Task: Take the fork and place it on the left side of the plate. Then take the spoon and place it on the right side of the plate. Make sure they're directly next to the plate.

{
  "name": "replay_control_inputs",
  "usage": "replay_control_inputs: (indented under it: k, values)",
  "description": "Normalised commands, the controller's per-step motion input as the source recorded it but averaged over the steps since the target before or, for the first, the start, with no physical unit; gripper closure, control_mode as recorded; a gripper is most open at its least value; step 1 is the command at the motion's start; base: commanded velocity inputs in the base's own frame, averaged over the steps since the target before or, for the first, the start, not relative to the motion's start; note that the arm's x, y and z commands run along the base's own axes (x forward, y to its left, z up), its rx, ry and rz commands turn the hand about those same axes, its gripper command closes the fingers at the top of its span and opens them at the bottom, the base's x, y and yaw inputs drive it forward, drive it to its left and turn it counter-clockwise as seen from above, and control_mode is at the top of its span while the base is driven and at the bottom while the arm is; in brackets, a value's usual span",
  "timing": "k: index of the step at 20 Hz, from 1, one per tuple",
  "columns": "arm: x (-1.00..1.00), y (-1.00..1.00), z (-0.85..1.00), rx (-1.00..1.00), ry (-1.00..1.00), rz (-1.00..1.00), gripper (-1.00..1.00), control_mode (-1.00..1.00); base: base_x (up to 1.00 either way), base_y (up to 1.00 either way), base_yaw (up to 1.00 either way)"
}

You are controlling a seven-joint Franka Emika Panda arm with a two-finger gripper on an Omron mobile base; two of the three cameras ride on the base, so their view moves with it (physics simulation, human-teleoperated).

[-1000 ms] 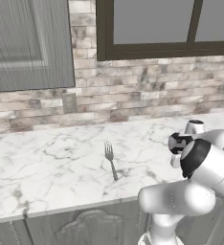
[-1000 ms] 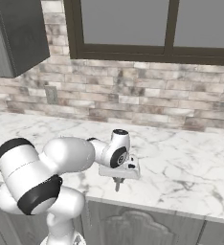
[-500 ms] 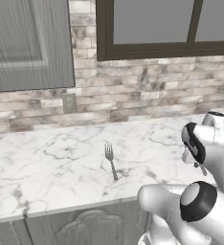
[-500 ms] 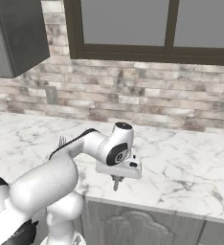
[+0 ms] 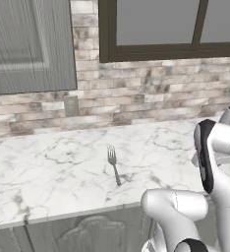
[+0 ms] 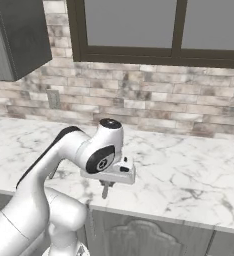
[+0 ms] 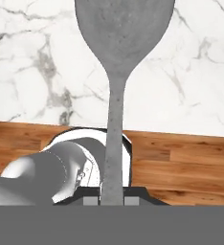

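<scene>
You have the marble counter (image 5: 48,182) stretching under the brick wall (image 5: 136,103) and the dark-framed window (image 6: 139,30). Your gripper (image 6: 105,190) hangs above the counter's front edge, its fingers pinched on the handle of the spoon (image 7: 117,72), whose oval bowl points away from the hand over the marble. The fork (image 5: 113,164) lies flat on the counter, tines toward the wall, well apart from the gripper.
</scene>
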Motion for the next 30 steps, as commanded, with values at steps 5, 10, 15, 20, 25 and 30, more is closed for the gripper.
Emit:
replay_control_inputs:
  k: [5,10,15,20,25,30]
  values:
    - [-0.23,0.62,0.57,-0.04,-0.05,0.00,1.00,-1.00,0.00,0.00,0.00]
    - [-0.03,0.58,0.12,-0.06,0.02,0.00,1.00,-1.00,0.00,0.00,0.00]
    - [0.00,0.00,0.00,0.00,0.00,0.00,1.00,1.00,-0.02,0.07,0.01]
    - [0.00,0.00,0.00,0.00,0.00,0.00,1.00,1.00,-0.70,0.04,0.19]
    - [0.00,0.00,0.00,0.00,0.00,0.00,1.00,1.00,-0.77,0.10,0.39]
    - [0.00,0.00,0.00,0.00,0.00,0.00,1.00,1.00,-0.60,0.02,0.52]
